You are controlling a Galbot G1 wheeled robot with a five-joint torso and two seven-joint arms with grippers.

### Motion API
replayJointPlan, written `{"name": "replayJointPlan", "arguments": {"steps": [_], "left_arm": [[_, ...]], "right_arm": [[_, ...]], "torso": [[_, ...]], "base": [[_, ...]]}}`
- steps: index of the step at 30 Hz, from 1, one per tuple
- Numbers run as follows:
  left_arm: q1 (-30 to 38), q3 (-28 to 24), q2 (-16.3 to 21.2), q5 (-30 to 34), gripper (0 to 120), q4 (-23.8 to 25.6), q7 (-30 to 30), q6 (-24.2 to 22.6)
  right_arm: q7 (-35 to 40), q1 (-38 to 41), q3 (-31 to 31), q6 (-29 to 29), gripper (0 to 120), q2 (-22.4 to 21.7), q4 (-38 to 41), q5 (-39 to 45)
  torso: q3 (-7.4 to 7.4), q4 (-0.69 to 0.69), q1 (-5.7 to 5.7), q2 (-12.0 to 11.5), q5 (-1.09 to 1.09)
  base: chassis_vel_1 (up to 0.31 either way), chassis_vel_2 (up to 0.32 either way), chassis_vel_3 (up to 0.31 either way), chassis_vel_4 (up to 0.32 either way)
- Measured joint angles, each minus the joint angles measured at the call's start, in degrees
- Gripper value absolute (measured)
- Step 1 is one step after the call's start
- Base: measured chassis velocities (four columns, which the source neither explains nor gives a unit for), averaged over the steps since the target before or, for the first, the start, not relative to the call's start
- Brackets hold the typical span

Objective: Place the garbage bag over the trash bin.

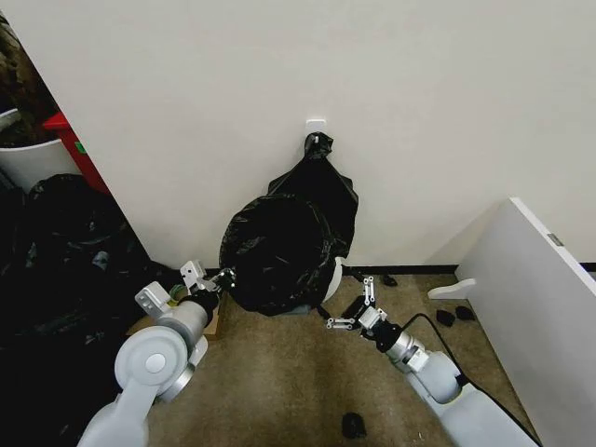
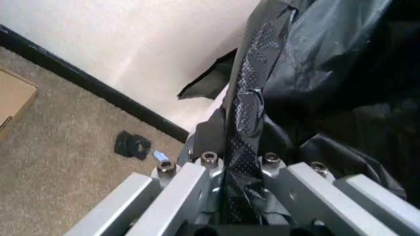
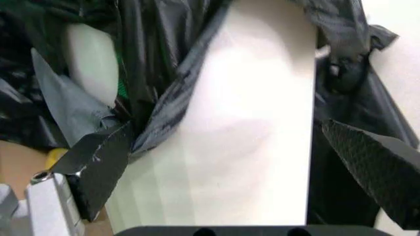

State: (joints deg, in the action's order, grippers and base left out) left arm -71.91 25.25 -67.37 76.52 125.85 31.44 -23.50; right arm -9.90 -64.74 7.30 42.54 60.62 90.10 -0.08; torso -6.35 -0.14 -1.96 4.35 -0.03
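The garbage bag (image 1: pixel 279 251) already drapes most of the trash bin (image 1: pixel 332 279), which stands on the carpet against the wall, between the 2 grippers. Judged from this, the task is well along but not finished: a broad strip of the bin's cream side (image 3: pixel 243 147) is bare directly ahead of the right fingers, and the plastic hangs bunched rather than pulled down evenly.

The left gripper (image 1: pixel 223 277) is at the bag's left edge; its fingers (image 2: pixel 246 142) are closed on a fold of the black film (image 2: pixel 308 64), pinched flat between the pads. The right gripper (image 1: pixel 358 303) sits just beside the bin's lower right, fingers spread wide and holding nothing, 1 pad (image 3: pixel 98 167) near the bag's loose hem.

What remains appears to be drawing the film over the exposed side.
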Motion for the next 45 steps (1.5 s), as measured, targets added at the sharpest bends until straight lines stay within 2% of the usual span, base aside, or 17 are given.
{"name": "replayJointPlan", "arguments": {"steps": [10, 14, 16, 17, 18, 20, 21, 22, 24, 25, 27, 29, 31, 32, 33, 35, 45], "left_arm": [[0.0, 0.7, 0.3, -0.6, 0, -1.0, 0.0, 1.0], [0.1, 0.3, 0.2, -1.5, 0, -2.4, -0.5, 2.5], [0.4, -0.1, 0.1, -2.3, 0, -3.3, -0.9, 3.0], [0.5, -0.5, 0.1, -3.0, 0, -4.0, -1.0, 3.2], [0.5, -0.5, 0.1, -3.0, 0, -4.0, -1.0, 3.2], [0.7, -1.0, 0.1, -4.3, 0, -5.2, -1.1, 3.4], [0.7, -1.0, 0.1, -4.3, 0, -5.2, -1.1, 3.4], [0.6, -1.6, 0.1, -5.0, 0, -6.1, -0.9, 3.5], [0.5, -2.1, 0.2, -5.5, 0, -6.7, -0.6, 3.2], [0.3, -2.6, 0.2, -5.8, 0, -7.1, -0.2, 2.8], [-0.4, -4.8, 0.7, -7.2, 0, -7.6, 1.4, -0.4], [-0.5, -5.0, 0.9, -7.6, 0, -7.7, 1.6, -0.9], [-0.9, -6.6, 2.1, -10.4, 0, -8.1, 2.0, -4.1], [-0.9, -7.2, 2.5, -11.2, 0, -8.3, 2.2, -5.3], [-0.9, -7.2, 2.5, -11.2, 0, -8.3, 2.2, -5.3], [-0.3, -9.6, 2.7, -12.5, 0, -9.4, 3.0, -8.0], [0.7, -15.5, -0.2, -15.1, 0, -12.7, 3.7, -11.0]], "right_arm": [[0.8, -1.2, 1.2, 1.9, 100, -1.4, 0.8, 0.7], [-3.8, -2.1, 0.9, 4.4, 100, -2.2, 2.8, 4.3], [-9.4, -3.1, 1.2, 4.5, 100, -2.8, 3.7, 7.7], [-16.0, -3.5, 2.2, 4.5, 100, -3.2, 3.6, 12.0], [-16.0, -3.5, 2.2, 4.5, 100, -3.2, 3.6, 12.0], [-26.8, -3.3, 5.3, 4.5, 100, -3.6, 2.1, 19.2], [-26.8, -3.3, 5.3, 4.5, 100, -3.6, 2.1, 19.2], [-33.2, -2.6, 8.0, 4.5, 100, -3.7, 0.7, 24.7], [-35.2, -1.9, 10.1, 4.6, 100, -3.7, 0.1, 28.0], [-34.4, -1.7, 11.0, 4.6, 100, -3.7, 0.1, 29.0], [-18.3, -1.6, 11.2, 4.1, 100, -3.7, 2.9, 23.9], [-14.9, -1.7, 10.9, 3.5, 100, -3.6, 3.7, 22.4], [2.4, -2.2, 9.1, -1.3, 100, -2.8, 7.8, 14.9], [7.6, -2.4, 8.6, -3.0, 100, -2.3, 9.0, 12.0], [7.6, -2.4, 8.6, -3.0, 100, -2.3, 9.0, 12.0], [15.6, -2.9, 7.1, -5.2, 100, -0.6, 10.7, 4.3], [19.0, -3.7, 5.2, -5.2, 100, 2.0, 11.5, -5.4]], "torso": [[0.00, -0.01, 0.00, 0.0, 0.00], [0.00, 0.00, 0.00, 0.0, 0.00], [0.00, 0.00, 0.00, 0.0, 0.00], [0.00, -0.01, 0.00, 0.0, 0.01], [0.00, -0.01, 0.00, 0.0, 0.01], [0.00, -0.01, 0.00, 0.0, 0.00], [0.00, -0.01, 0.00, 0.0, 0.00], [0.00, -0.01, 0.00, 0.0, 0.01], [0.00, 0.00, 0.00, 0.0, 0.01], [0.00, 0.00, 0.00, 0.0, 0.00], [-0.01, 0.00, 0.00, 0.0, 0.00], [0.00, -0.01, 0.00, 0.0, -0.02], [0.00, 0.01, 0.00, 0.0, 0.02], [0.00, 0.01, 0.00, 0.0, 0.02], [0.00, 0.01, 0.00, 0.0, 0.02], [0.00, 0.00, 0.00, 0.0, 0.01], [0.00, -0.02, 0.00, 0.0, -0.02]], "base": [[0.000, 0.000, 0.000, 0.000], [0.000, 0.000, 0.000, 0.000], [0.000, 0.000, 0.000, 0.000], [0.000, 0.000, 0.000, 0.000], [0.000, 0.000, 0.000, 0.000], [0.000, 0.000, 0.000, 0.000], [0.000, 0.000, 0.000, 0.000], [0.000, 0.000, 0.000, 0.000], [0.000, 0.000, 0.000, 0.000], [0.000, 0.000, 0.000, 0.000], [0.000, 0.000, 0.000, 0.000], [0.000, 0.000, 0.000, 0.000], [0.000, 0.000, 0.000, 0.000], [0.000, 0.000, 0.000, 0.000], [0.000, 0.000, 0.000, 0.000], [0.000, 0.000, 0.000, 0.000], [0.000, 0.000, 0.000, 0.000]]}}
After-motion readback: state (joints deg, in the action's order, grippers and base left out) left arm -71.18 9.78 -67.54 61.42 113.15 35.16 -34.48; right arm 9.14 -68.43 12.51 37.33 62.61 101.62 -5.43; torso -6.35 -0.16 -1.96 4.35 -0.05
